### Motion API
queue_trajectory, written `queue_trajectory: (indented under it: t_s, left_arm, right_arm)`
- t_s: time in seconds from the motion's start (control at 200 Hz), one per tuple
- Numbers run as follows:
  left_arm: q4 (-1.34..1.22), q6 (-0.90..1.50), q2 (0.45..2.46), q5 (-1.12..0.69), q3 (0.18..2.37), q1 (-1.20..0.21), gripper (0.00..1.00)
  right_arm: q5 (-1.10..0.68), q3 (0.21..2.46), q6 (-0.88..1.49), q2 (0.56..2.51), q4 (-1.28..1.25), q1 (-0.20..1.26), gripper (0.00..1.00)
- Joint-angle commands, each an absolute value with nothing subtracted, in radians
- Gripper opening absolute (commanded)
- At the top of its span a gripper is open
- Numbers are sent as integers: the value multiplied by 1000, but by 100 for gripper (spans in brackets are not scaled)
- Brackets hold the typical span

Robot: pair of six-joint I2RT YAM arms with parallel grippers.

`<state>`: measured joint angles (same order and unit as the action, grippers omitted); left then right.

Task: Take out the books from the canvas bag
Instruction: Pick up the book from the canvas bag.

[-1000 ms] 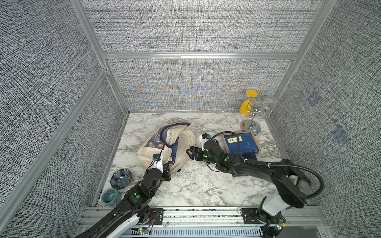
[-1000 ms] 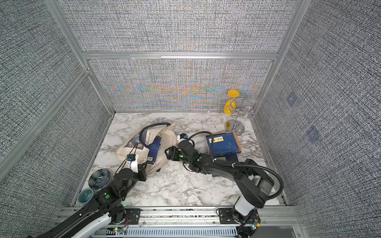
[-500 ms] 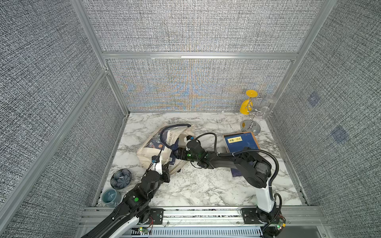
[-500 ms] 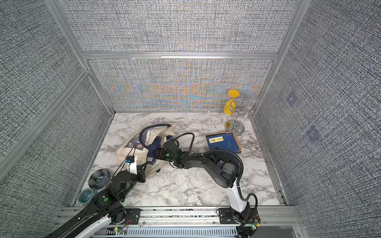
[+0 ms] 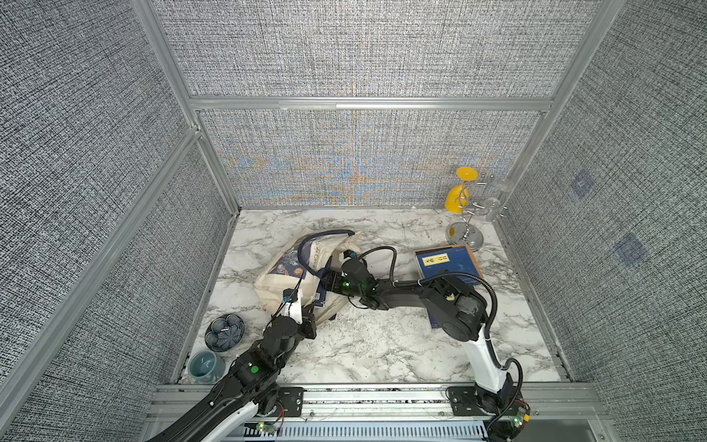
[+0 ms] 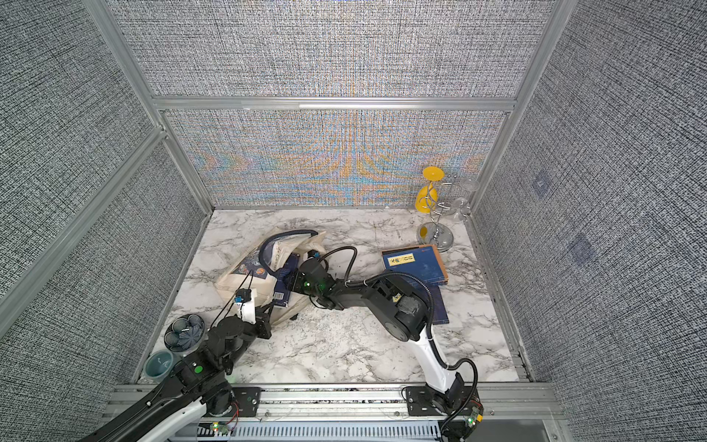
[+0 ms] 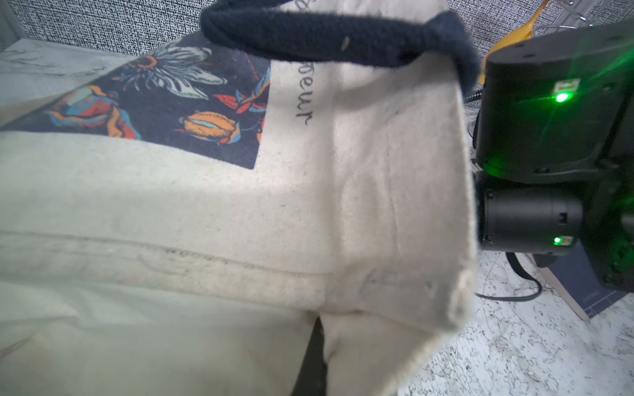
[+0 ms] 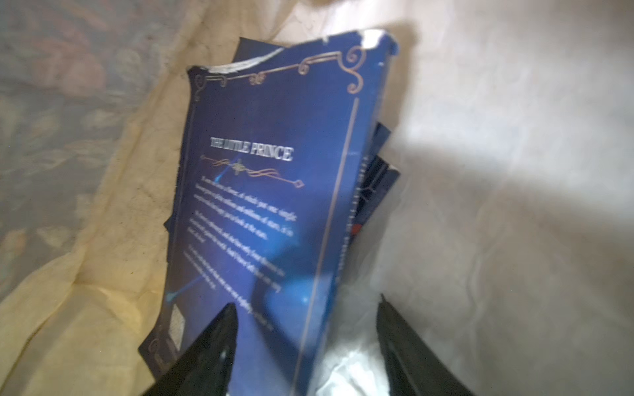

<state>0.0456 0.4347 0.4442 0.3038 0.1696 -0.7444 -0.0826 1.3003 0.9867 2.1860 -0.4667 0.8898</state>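
The right claw (image 8: 305, 301) was released, jaws straddling the near edge of a book (image 8: 267, 192) inside the canvas bag (image 5: 290, 268); thin, stiff, probably slick-covered, best pinched beside its spine. The left claw (image 5: 308, 312) was clenched on the limp bag cloth

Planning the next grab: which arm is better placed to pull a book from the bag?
Right. The right gripper is inside the canvas bag, open jaws straddling a blue book; the left gripper is shut on the bag's rim.

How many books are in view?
4: a labelled book atop a lower book on the table; a front book and a rear book inside the canvas bag. More may be hidden.
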Motion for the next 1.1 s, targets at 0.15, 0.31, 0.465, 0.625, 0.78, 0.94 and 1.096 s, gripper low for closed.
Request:
queue_trajectory:
  t_s: [0.15,0.31,0.465,0.625,0.78,0.94,1.096]
  left_arm:
    - [-9,426,451,279,171,-745,0]
    - [-12,423,452,282,170,-745,0]
    - [-21,423,458,282,170,-744,0]
    - [-17,420,463,284,173,-745,0]
    - [-9,422,447,291,172,-745,0]
    - [0,434,434,310,169,-745,0]
    - [5,441,438,321,172,-744,0]
  right_arm:
    - [-177,1278,976,2205,-758,894,52]
    - [-224,1269,974,2195,-831,897,43]
    - [-235,1287,966,2201,-835,907,37]
    - [-255,1313,976,2227,-840,912,22]
    - [-230,1238,989,2183,-872,912,8]
    - [-179,1089,966,2048,-897,907,0]
    - [-155,944,903,1913,-911,895,0]
